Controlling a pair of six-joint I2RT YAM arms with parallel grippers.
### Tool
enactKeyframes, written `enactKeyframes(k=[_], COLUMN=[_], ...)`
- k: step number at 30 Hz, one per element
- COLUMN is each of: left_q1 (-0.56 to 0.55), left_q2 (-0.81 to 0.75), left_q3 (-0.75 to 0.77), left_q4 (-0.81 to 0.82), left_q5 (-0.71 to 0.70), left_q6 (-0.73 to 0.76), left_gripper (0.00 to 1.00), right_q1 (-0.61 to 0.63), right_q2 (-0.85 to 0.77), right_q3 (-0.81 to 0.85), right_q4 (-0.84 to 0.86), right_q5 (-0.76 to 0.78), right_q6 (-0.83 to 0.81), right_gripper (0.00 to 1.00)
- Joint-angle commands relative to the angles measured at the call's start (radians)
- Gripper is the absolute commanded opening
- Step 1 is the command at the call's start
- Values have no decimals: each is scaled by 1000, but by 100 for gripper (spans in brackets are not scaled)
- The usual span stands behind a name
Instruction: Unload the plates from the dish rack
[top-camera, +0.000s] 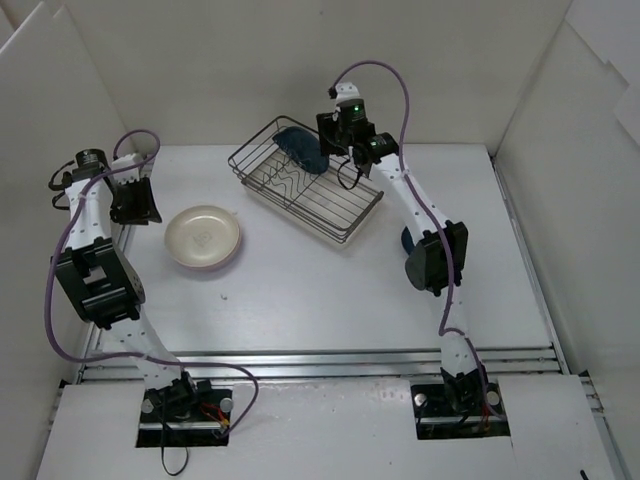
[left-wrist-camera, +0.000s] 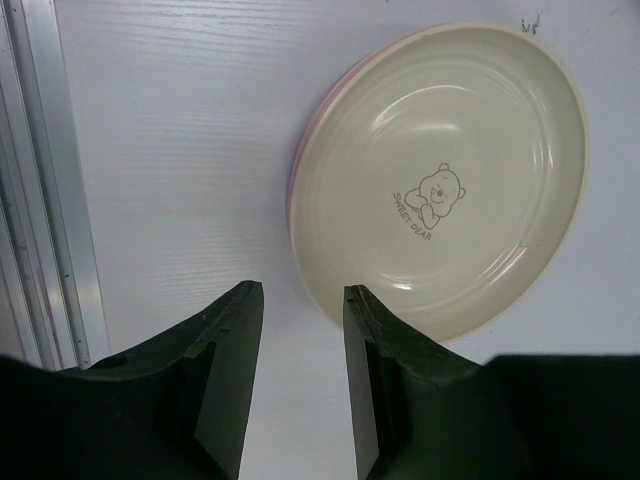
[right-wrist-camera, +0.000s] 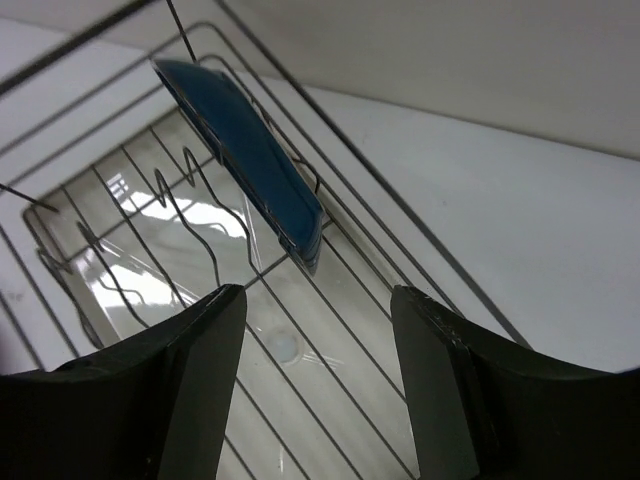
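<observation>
The dish rack is a dark wire basket at the back middle of the table. One dark blue plate stands on edge at its far end. My right gripper hovers over that end, open and empty. In the right wrist view the blue plate leans in the zigzag divider just beyond my open right gripper. A cream plate lies on the table to the left. My left gripper is beside it, open and empty. In the left wrist view the cream plate lies on a pink one, right of my left gripper.
A dark blue shape, perhaps another plate, lies on the table mostly hidden behind the right arm's elbow. An aluminium rail runs along the table's left edge and another along the front. White walls enclose the table.
</observation>
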Motion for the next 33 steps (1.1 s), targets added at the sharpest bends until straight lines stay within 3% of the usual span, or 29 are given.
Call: enactKeyframes(k=[1,14,25,31,33], left_q1=[-4,-4,-4,-4,-4], left_q2=[-56,-35,-33,-23,-23], left_q3=[-9,-21,-29,-21,-18], left_q4=[-15,-21,-22,-25,-27], left_q5=[-4,-1,-6,-3,-1], left_q6=[12,7,15,13,13], left_gripper=[38,38,38,38,38], right_q1=[2,-21,-21,-22,-22], right_q2=[32,191,251,262,244], right_q3=[35,61,104,100,68], right_q4=[105,275,327,378,386], right_q5=[-35,-24,-89,-81,-81], right_q6=[-87,-43,-63,-75,-84], right_gripper=[61,44,43,22,6])
